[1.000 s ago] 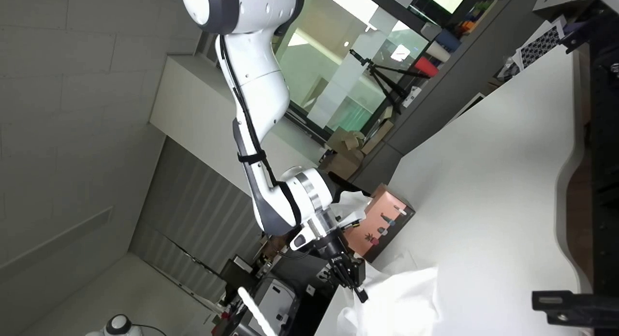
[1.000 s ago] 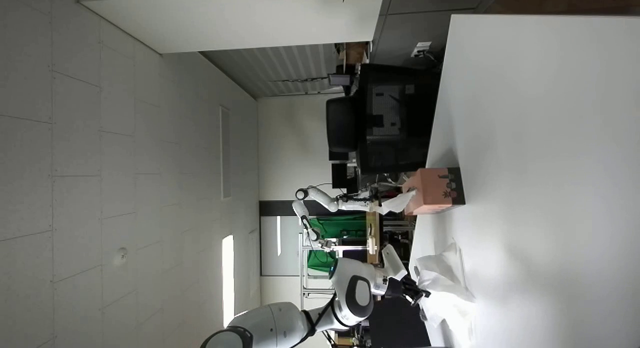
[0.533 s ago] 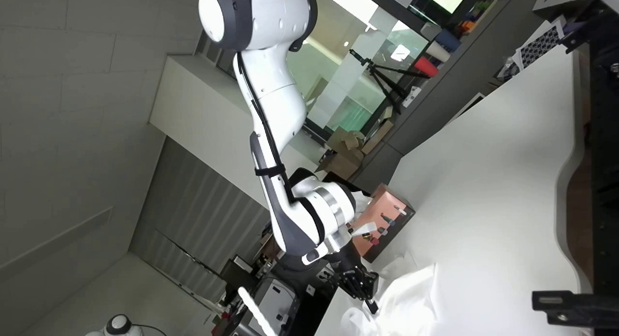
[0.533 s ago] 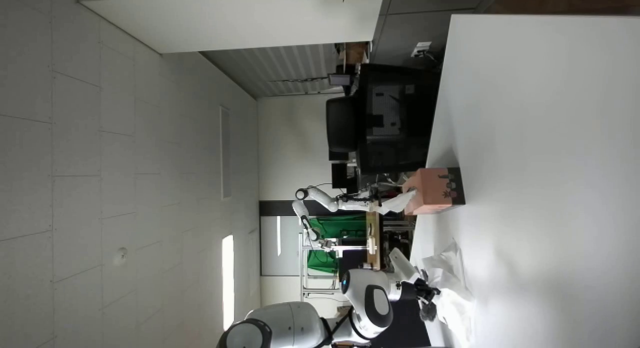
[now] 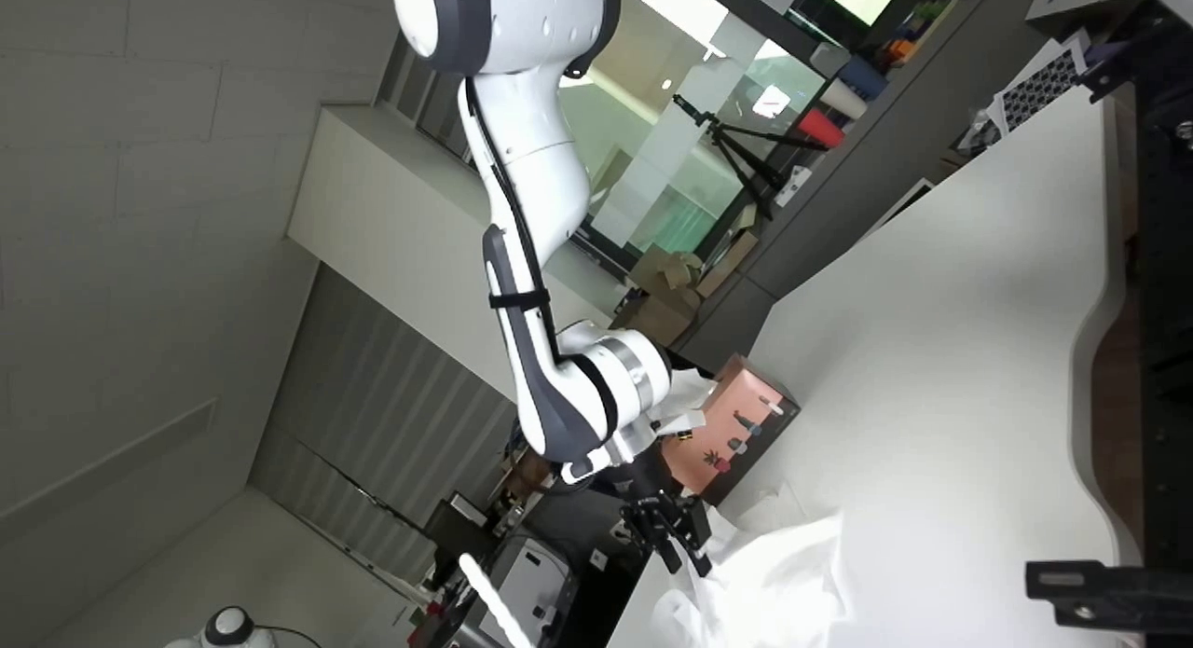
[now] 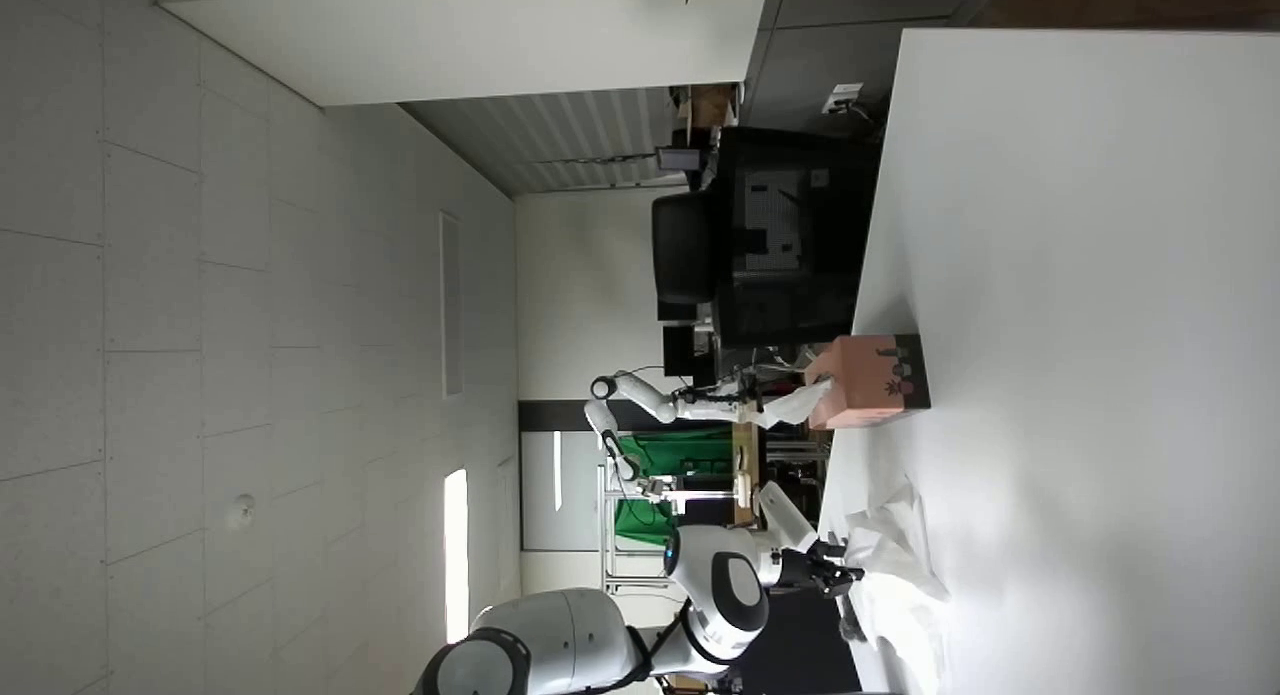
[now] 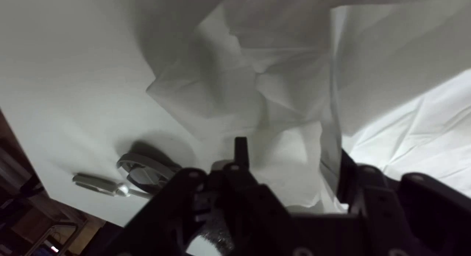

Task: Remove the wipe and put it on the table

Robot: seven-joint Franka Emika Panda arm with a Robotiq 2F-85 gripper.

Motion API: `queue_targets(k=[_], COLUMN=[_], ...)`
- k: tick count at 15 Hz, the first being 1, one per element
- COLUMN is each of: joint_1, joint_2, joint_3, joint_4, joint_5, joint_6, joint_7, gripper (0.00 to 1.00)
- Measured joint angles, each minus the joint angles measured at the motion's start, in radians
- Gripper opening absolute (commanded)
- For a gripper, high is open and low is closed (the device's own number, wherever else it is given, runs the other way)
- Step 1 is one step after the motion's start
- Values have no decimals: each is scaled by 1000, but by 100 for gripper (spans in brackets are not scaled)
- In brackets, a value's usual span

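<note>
Wht table w/ wipe; tripod, ribbed panel in bkgd

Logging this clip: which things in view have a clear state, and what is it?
Gripper: open
Wipe: rumpled, resting on the table, some folds raised
Salmon-pink pack: upright, opened at the top
White sheet: sticking out of the pack
Tripod: legs spread
Ceiling light: lit
</note>
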Motion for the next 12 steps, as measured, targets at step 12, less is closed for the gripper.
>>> queue_targets(k=[12], joint_1=[-218], joint_2=[-207], joint_3=[107], joint_4=[-60], joint_5=[3], joint_6=[-126], joint_7=[60], gripper=[100])
